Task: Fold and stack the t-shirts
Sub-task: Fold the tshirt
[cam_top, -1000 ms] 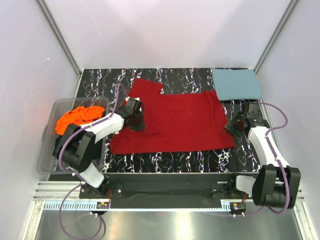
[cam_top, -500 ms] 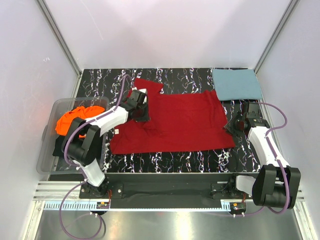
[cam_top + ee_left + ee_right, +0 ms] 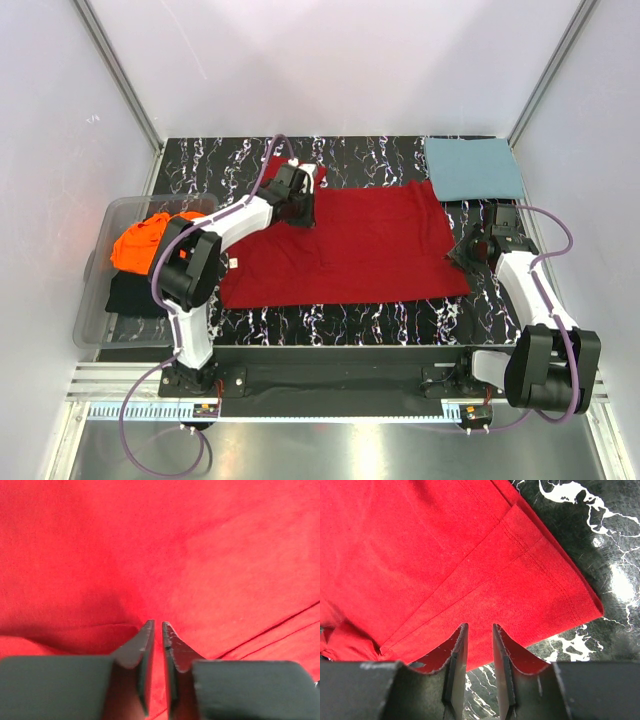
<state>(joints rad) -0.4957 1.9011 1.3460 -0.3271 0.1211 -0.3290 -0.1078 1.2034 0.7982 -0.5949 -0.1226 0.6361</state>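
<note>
A deep red t-shirt (image 3: pixel 350 250) lies spread flat across the black marbled table. My left gripper (image 3: pixel 300 203) is low over the shirt's far left part, near the sleeve. In the left wrist view its jaws (image 3: pixel 156 624) stand a narrow slit apart, with red cloth (image 3: pixel 200 555) below and nothing pinched. My right gripper (image 3: pixel 466 251) is at the shirt's right hem. It is open (image 3: pixel 478 626), its tips just over the hem edge (image 3: pixel 545 600). A folded teal-blue t-shirt (image 3: pixel 473 167) lies at the far right corner. A crumpled orange t-shirt (image 3: pixel 140 243) sits in the bin.
A clear plastic bin (image 3: pixel 95 325) stands at the left table edge and also holds a dark cloth (image 3: pixel 130 295). White walls with metal posts close in the table on three sides.
My left gripper has moved away and to the right across the red shirt, from its left edge to the far sleeve. Its jaws have parted slightly. The right arm has not moved.
</note>
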